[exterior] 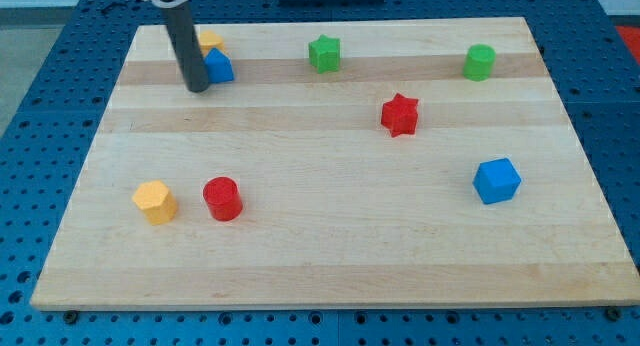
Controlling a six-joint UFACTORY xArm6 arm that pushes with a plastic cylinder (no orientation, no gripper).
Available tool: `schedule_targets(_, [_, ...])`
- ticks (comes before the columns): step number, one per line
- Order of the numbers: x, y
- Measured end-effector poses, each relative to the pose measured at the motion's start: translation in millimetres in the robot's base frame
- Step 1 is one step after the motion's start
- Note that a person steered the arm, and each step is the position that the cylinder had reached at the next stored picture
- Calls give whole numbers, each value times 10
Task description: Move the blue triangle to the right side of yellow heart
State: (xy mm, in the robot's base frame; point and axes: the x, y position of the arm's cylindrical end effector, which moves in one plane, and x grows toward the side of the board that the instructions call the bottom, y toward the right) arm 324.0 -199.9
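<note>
Resting my tip (197, 88) against the left of the blue triangle (219, 66) at the top left of the pale wooden board (330, 256), yellow heart (209, 40) just behind, smooth matte blocks, no gripper on my dark rod.

lab: blue perforated bench (60, 106), wooden board (330, 246)
</note>
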Motion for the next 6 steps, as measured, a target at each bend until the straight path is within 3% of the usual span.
schedule_targets(1, [6, -37])
schedule_targets(2, [8, 653])
schedule_targets(3, [-63, 880])
schedule_targets(4, [75, 362])
schedule_targets(5, [-92, -33])
schedule_targets(6, [-254, -60])
